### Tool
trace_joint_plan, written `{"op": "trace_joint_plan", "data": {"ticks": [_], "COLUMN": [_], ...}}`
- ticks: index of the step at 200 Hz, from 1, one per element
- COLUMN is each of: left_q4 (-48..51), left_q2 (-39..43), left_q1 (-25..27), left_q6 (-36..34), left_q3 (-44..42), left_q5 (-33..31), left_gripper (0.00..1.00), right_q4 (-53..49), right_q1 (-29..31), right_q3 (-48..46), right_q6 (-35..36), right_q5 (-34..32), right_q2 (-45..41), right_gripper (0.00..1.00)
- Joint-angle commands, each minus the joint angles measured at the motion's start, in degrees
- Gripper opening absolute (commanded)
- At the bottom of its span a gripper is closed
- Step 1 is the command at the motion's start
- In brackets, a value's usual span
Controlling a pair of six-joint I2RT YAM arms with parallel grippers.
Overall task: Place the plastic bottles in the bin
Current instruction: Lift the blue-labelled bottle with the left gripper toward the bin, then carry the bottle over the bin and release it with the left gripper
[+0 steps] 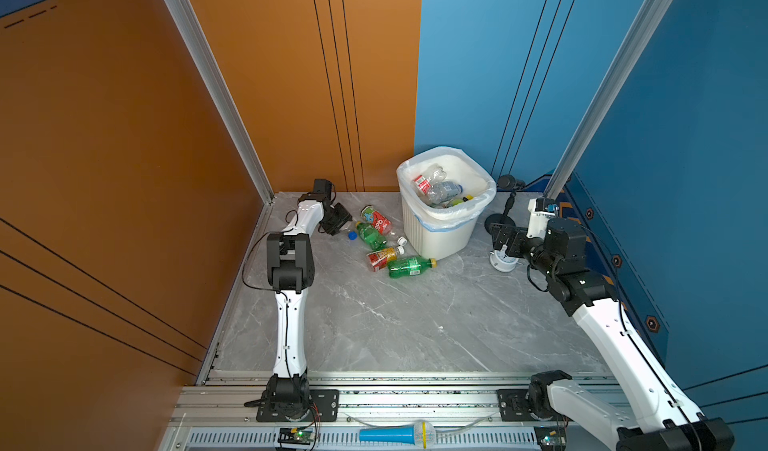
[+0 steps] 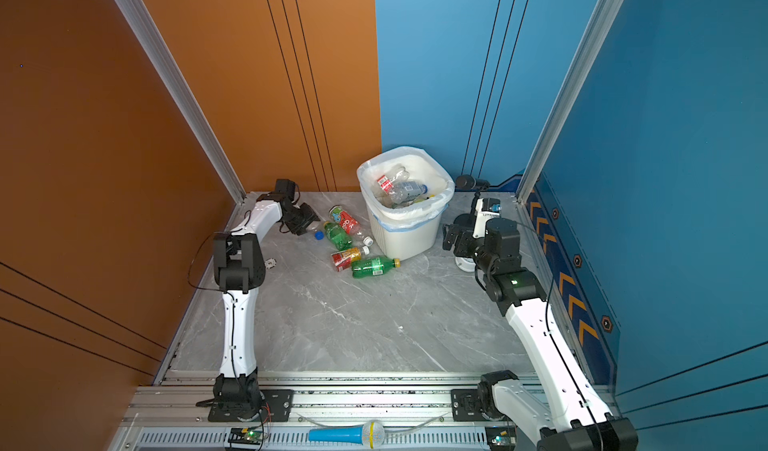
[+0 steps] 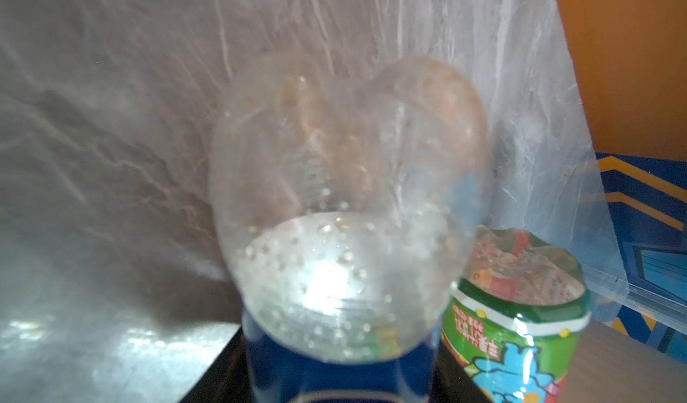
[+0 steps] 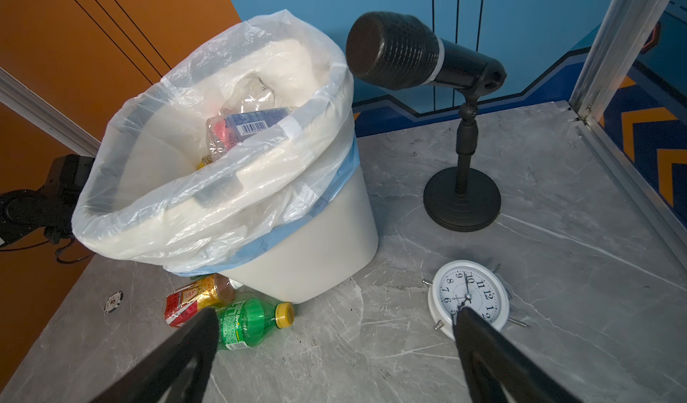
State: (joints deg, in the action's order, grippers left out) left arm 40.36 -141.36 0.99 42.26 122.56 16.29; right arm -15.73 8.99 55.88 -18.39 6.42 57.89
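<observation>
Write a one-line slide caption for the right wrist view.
Open right tool facing a green bottle, white alarm clock, lined bin holding bottles, and black microphone stand.

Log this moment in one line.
left gripper: on clear bottle | right gripper: open, by alarm clock | bin: holds bottles | table: four more bottles

My view is mostly filled by a clear bottle [image 3: 345, 204], base towards me, blurred by closeness, with droplets beading inside its dented bottom. A blue label [image 3: 334, 379] wraps it lower down, where the dark jaws of the left gripper [image 3: 340, 360] sit on either side; I cannot tell whether they squeeze it. Just beside it lies a crumpled bottle with a green-and-red label [image 3: 516, 323] showing a blue cartoon figure. Behind is the grey veined worktop [image 3: 111, 141], an orange wall [image 3: 632, 66] and blue trim with orange chevrons [image 3: 647, 204].
</observation>
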Motion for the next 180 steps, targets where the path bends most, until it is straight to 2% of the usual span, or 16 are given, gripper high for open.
{"op": "trace_joint_plan", "data": {"ticks": [1,53,79,106,133,180], "left_q4": [6.7,4.9,-3.3,-9.9,-17.1,-17.1], "left_q2": [2.1,16.8,25.6,30.4,32.0,25.1], "left_q1": [0.9,4.0,7.9,13.0,17.6,26.2], "left_q6": [-2.1,-2.9,0.2,1.9,4.0,3.2], "left_q3": [-2.9,-3.6,-5.3,-4.3,-3.3,8.1], "left_q5": [-2.9,-3.4,-3.6,-5.9,-6.6,-7.8], "left_gripper": [0.46,0.46,0.46,0.47,0.47,0.47], "right_q4": [1.6,1.7,1.7,1.3,0.3,-1.0], "right_q1": [-0.6,-0.7,-0.7,-0.7,-0.7,-0.8], "right_q3": [-1.1,-1.1,-1.6,-2.1,-2.1,-2.3], "right_q6": [-1.5,-2.8,-3.8,-4.6,-4.7,-4.6], "right_q5": [2.0,2.7,2.8,2.9,2.3,1.8], "right_q2": [-0.7,-1.3,-1.9,-3.0,-4.8,-6.8], "right_gripper": [1.0,0.99,1.0,1.0,1.0,1.0]}}
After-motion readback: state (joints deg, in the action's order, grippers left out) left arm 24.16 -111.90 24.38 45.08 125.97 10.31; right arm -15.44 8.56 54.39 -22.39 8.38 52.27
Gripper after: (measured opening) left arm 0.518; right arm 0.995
